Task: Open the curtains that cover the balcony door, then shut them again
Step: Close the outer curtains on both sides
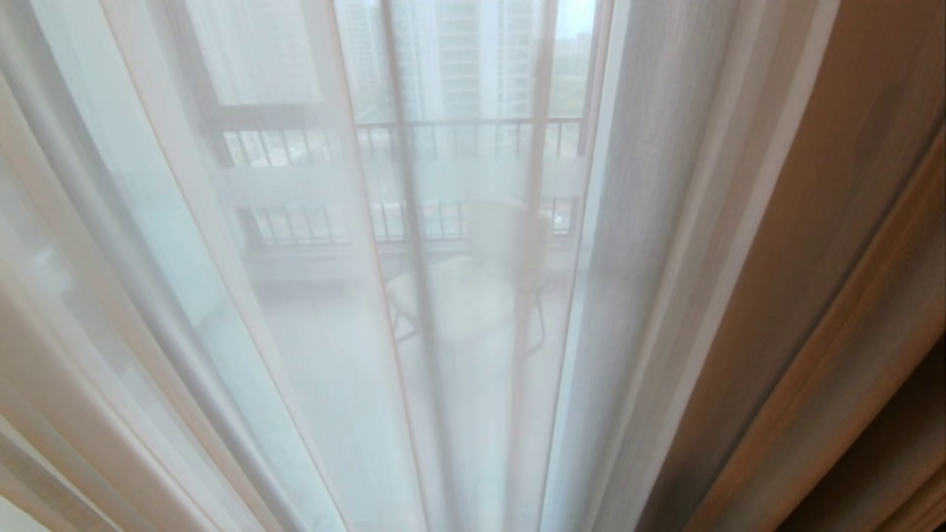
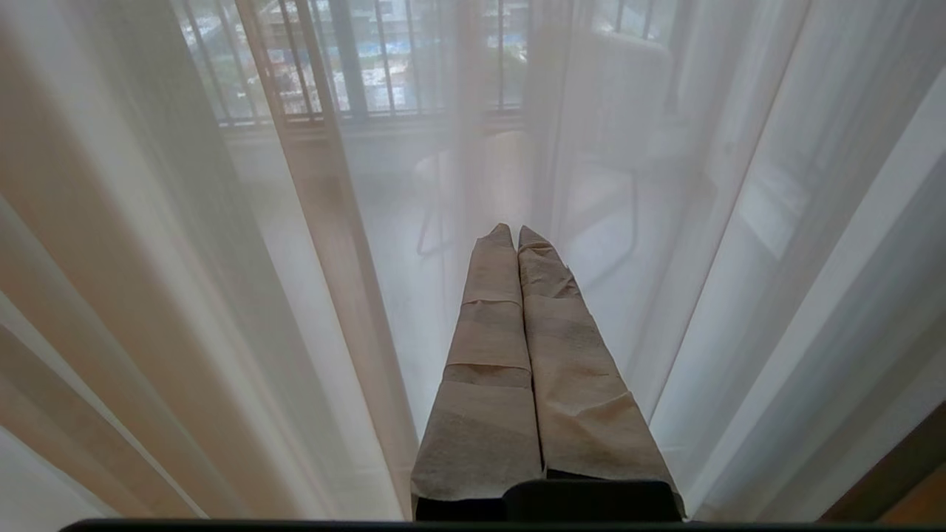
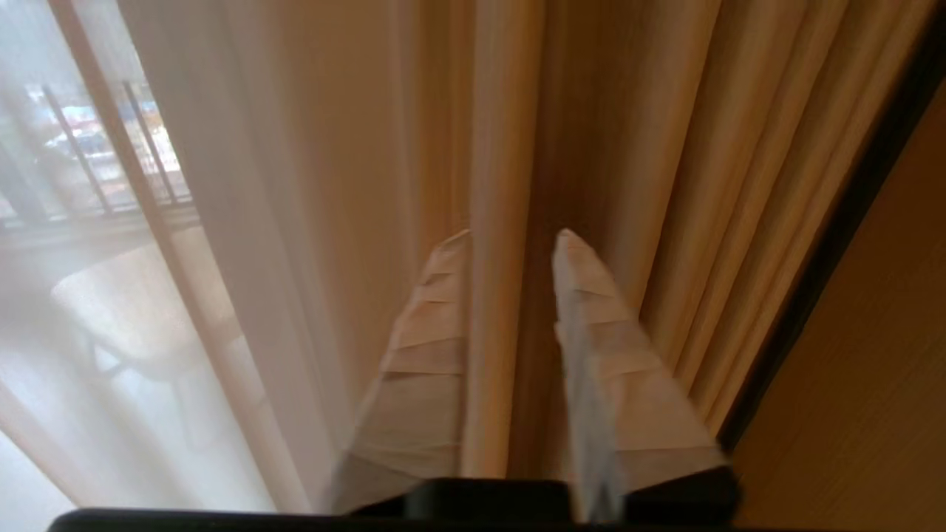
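Head view: we're facing the curtains (image 1: 813,295) close up. Sheer white layer (image 1: 332,295) spans left + centre, beige-tan drape folds hang on the right. Neither arm shows in this view. Thru the sheer we see a dark frame (image 1: 211,118), most likely the balcony door, a barred railing (image 1: 458,137), a pale chair (image 1: 473,281) and tower blocks far off. No legible writing, label or brand anywhere we can make out.

Left wrist view: left gripper (image 2: 510,233) has its tape-wrapped fingers (image 2: 488,355) pressed together, clenched on nothing, tips pointing at the sheer fabric. We can't tell whether the tips touch the cloth. Railing bars and the chair show hazily behind.

Right wrist view: right gripper (image 3: 510,236) has fingers (image 3: 414,369) parted, released, w/ one vertical fold of the beige drape (image 3: 495,185) standing in the gap between them. Not pinched as far as we can see. Sheer layer is to one side of that fold, more drape folds and a dark frame edge (image 3: 828,251) w/ a wood-tone panel (image 3: 872,369) on the other. Curtains are drawn shut across the glass.
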`<state>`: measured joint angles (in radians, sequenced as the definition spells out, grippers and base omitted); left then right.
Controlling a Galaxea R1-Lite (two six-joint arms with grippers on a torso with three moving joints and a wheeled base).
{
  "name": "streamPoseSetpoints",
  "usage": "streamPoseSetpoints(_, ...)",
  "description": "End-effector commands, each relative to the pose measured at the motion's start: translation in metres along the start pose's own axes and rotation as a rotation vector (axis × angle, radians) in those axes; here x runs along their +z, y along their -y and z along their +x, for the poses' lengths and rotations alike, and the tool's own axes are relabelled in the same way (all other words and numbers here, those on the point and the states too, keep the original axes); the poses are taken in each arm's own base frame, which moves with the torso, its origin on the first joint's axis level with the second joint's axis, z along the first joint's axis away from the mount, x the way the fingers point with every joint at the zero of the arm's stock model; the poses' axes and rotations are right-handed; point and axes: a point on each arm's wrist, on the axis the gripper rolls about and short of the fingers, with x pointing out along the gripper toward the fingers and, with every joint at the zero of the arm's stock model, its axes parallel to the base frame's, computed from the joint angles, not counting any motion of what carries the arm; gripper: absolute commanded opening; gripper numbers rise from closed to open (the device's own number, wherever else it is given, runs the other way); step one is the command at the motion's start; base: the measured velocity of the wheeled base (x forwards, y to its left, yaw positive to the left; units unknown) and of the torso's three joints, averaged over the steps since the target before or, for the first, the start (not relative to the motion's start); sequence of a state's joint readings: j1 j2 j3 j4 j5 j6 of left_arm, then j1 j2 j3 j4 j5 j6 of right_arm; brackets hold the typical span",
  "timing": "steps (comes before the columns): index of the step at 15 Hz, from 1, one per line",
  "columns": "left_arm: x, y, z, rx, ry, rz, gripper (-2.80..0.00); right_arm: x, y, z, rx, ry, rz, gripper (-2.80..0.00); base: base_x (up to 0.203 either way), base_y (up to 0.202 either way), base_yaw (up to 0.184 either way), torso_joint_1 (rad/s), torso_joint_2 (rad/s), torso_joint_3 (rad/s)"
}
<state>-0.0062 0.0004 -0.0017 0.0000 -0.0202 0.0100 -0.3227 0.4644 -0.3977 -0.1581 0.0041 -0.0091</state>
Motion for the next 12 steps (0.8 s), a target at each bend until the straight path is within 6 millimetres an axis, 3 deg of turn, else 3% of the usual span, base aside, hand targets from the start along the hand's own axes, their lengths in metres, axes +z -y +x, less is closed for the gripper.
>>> streamPoseSetpoints(1, 0.000, 0.000, 0.000, 0.000, 0.000, -0.001, -2.80, 0.026, 0.001, 0.027, -0.010, -0.025, 0.021, 0.00, 0.000, 0.000, 0.000, 0.000, 0.00, 0.000)
streamPoseSetpoints(7, 0.000, 0.000, 0.000, -0.001, 0.000, -0.001, -2.80, 0.078, 0.002, 0.076, -0.008, 0.130, 0.045, 0.00, 0.000, 0.000, 0.000, 0.000, 0.00, 0.000)
streamPoseSetpoints(12, 0.000, 0.000, 0.000, 0.000, 0.000, -0.001, -2.80, 0.098, 0.003, 0.110, -0.006, 0.203, 0.058, 0.00, 0.000, 0.000, 0.000, 0.000, 0.00, 0.000)
